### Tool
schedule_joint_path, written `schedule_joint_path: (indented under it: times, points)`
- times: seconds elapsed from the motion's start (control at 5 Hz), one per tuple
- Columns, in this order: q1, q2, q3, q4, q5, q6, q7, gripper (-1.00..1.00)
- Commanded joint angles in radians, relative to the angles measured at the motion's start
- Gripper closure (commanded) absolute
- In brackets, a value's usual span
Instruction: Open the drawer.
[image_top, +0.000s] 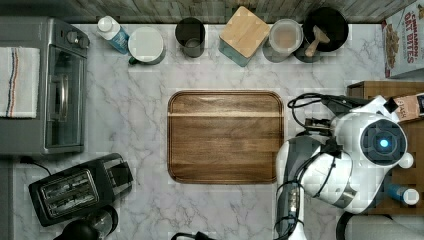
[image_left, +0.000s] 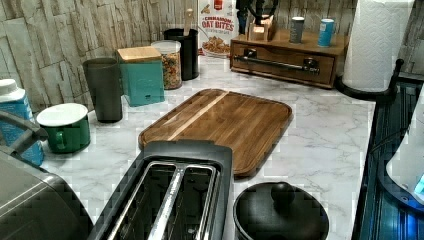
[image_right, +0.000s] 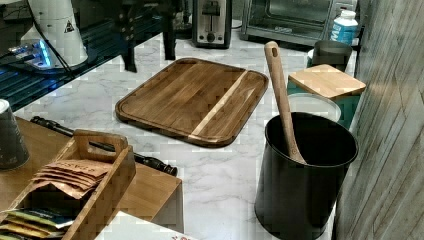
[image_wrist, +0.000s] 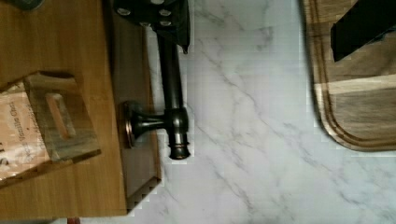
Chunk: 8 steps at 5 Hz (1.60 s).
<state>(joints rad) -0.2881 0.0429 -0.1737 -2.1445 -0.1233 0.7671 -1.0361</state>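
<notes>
White marble bench (image_top: 140, 100), backed by a wall (image_left: 40, 45) of rough stone-look planks.

You see the jaws standing wide open in the wrist view. One finger (image_wrist: 159, 18) lies over the upper stretch of the black bar handle (image_wrist: 170, 84), but well above it, not touching. The other finger sits well apart on the far side of the gap, over the corner of the wooden tray (image_wrist: 355, 107). Bare marble lies between the two.

The drawer (image_left: 285, 62) is just behind the handle-side finger. Its front sits flush in its wooden box in the left view, so it is not yet pulled out.

Containers, all away from the jaws:
- A wooden caddy (image_right: 95, 170) on the box top behind the handle-side finger, holding tea packets (image_right: 70, 175).
- A black crock (image_right: 305, 175) with a wooden spoon (image_right: 280, 95) leaning inside.
- A teal canister (image_left: 142, 75) under a wooden lid.
- A glass jar (image_left: 170, 65) of cereal beside the canister.
- A dark tumbler (image_left: 104, 87).
- A green mug (image_left: 65, 127) with a white cover.
</notes>
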Motion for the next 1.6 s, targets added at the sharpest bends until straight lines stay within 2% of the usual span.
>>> schedule_joint_path:
  times: [0.2, 0.4, 0.8, 1.0, 1.2, 1.4, 1.6]
  points:
    - [-0.032, 0.073, -0.028, -0.033, -0.094, 0.089, 0.041, -1.0]
    - [-0.035, 0.099, -0.048, -0.045, -0.155, 0.147, 0.068, -1.0]
    - [-0.057, 0.156, -0.084, -0.041, -0.172, 0.192, 0.042, -1.0]
    - [-0.041, 0.134, -0.126, -0.104, -0.196, 0.265, 0.062, -1.0]
    - [-0.055, 0.163, -0.101, -0.076, -0.151, 0.206, 0.04, -1.0]
    - [-0.075, 0.185, -0.078, -0.12, -0.052, 0.301, -0.004, -1.0]
    - [-0.077, 0.184, -0.067, -0.153, -0.026, 0.344, -0.001, -1.0]
